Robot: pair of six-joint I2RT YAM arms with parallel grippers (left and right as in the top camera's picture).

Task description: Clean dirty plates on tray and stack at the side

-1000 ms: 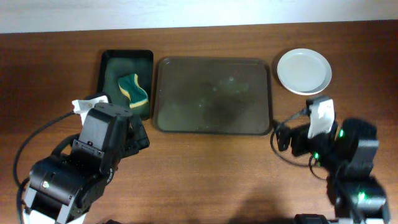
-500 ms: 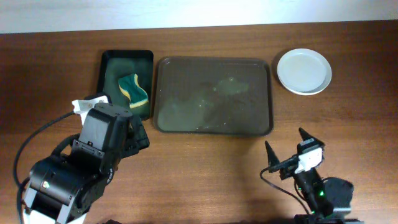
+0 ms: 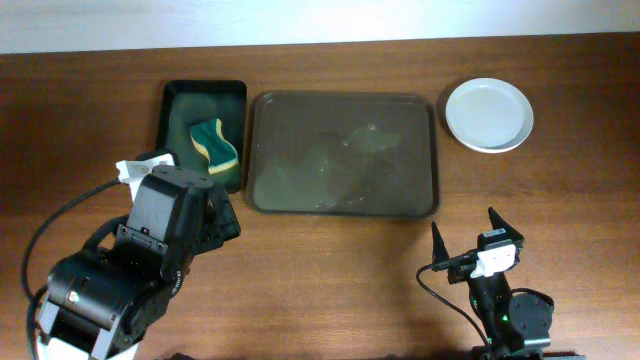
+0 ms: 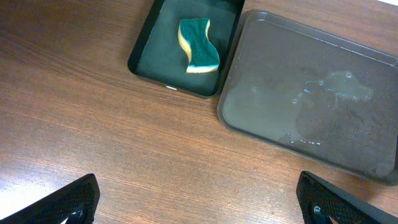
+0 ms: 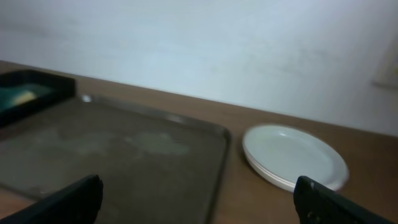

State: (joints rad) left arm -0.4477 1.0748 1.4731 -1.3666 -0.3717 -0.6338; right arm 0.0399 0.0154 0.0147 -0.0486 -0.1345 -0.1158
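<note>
The plates (image 3: 488,114) lie stacked, white and clean-looking, on the wood to the right of the tray (image 3: 340,195); in the right wrist view the plates (image 5: 292,155) show as a low stack. The tray (image 4: 249,93) holds no plates, only wet smears. My right gripper (image 3: 466,232) stands open near the front edge, below the tray's right corner, nothing between its fingers. My left gripper (image 4: 199,205) is open over bare wood, in front of the tray's left end; in the overhead view the arm's body hides it.
A small black tray (image 3: 178,110) left of the big one holds a green and yellow sponge (image 3: 214,143). The left arm's bulky body (image 3: 130,270) fills the front left corner. A pale wall rises behind the table.
My right arm has pulled back from beside the plates toward the front edge and come lower, its gripper still open. The left arm has not moved.
</note>
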